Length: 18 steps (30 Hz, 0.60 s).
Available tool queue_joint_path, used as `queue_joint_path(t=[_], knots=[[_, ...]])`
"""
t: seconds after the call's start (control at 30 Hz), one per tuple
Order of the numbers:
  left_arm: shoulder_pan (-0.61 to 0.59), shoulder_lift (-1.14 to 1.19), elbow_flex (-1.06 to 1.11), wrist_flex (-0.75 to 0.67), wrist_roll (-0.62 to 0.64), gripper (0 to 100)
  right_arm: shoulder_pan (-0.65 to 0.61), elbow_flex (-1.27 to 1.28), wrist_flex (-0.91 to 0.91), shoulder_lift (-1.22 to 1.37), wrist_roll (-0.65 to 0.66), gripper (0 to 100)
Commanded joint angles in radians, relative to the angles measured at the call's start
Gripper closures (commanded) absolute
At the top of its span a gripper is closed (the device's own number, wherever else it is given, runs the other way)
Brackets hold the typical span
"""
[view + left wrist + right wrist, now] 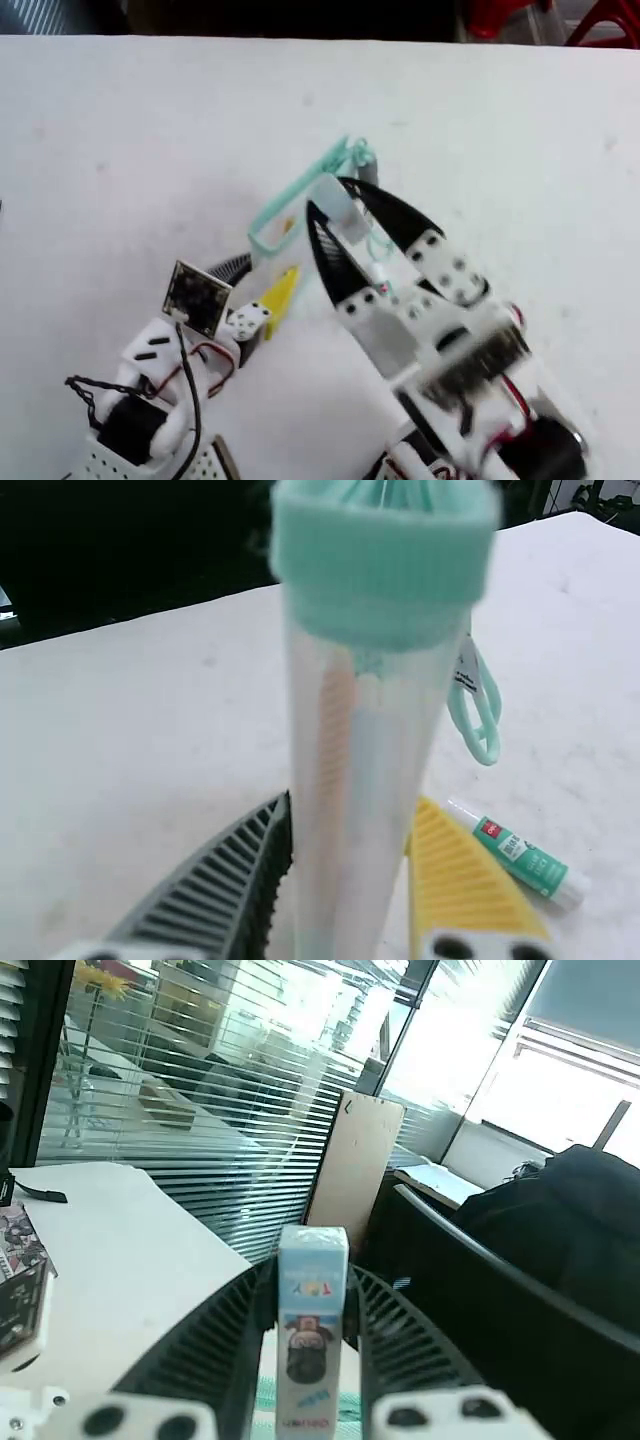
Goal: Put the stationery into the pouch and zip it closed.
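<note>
While the left gripper [272, 264], at 7 o'clock, clamps the pouch [365, 730] mid-worktop [150, 130], the right gripper [330, 196], at 5 o'clock, pinches a small boxed eraser [312, 1330] by the pouch's far end. A glue stick [515, 857] lies just beside the pouch, so packing and zipping seem unfinished.

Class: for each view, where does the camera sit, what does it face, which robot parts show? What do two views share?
High view: fixed above the table, looking down on left gripper and right gripper.
Left wrist view: on the left arm, looking along its fingers clamping the pouch.
Right wrist view: on the right arm, facing window blinds; fingers clamp a small box.
Shared: high and left wrist views both show the pouch.
</note>
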Motion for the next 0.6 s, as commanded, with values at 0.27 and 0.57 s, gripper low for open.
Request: queue_joint_path(t=[0.27,0.57], knots=[[-0.001,0.005,0.0,-0.031,0.006,81,-0.081,-0.048,-0.159,0.283,-0.006,98.2],[0.001,0.005,0.0,-0.031,0.006,81,0.005,-0.048,-0.056,0.361,-0.008,98.2]])
